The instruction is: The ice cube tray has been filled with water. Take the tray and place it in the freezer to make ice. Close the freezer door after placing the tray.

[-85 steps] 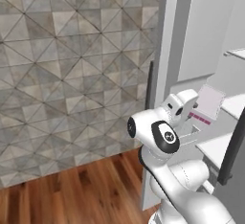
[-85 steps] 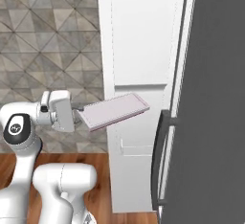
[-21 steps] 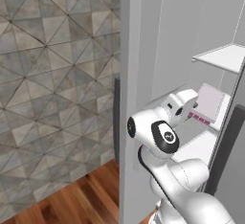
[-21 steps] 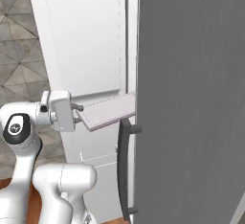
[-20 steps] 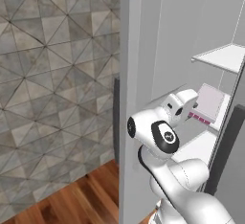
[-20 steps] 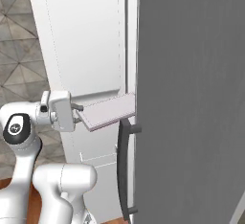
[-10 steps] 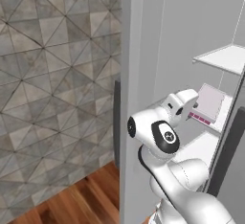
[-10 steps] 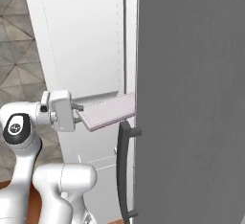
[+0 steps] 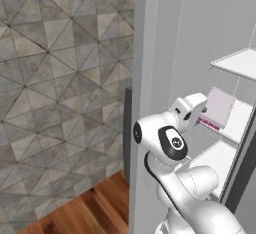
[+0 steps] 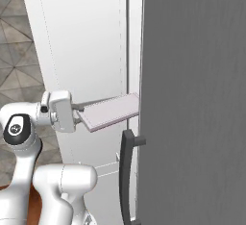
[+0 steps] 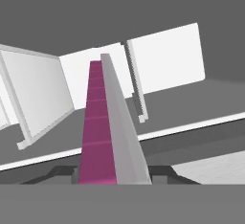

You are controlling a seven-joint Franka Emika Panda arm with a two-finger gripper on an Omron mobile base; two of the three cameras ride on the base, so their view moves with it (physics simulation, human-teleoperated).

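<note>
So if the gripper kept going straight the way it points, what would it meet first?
Probably the freezer's white back wall; the gripper holds the ice cube tray pointing inward, though depth is unclear.

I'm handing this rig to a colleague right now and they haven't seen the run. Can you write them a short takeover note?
Gripper: shut on the ice cube tray, gripping one short end and holding it out roughly level.
Tray: in the air at the open freezer, its far end reaching in over a white shelf; whether it touches the shelf I cannot tell.
Freezer door: open, its dark handle on the outer side.
Done: tray picked up and brought to the freezer.
Left: set the tray on a shelf, release, withdraw the arm, close the freezer door.
</note>
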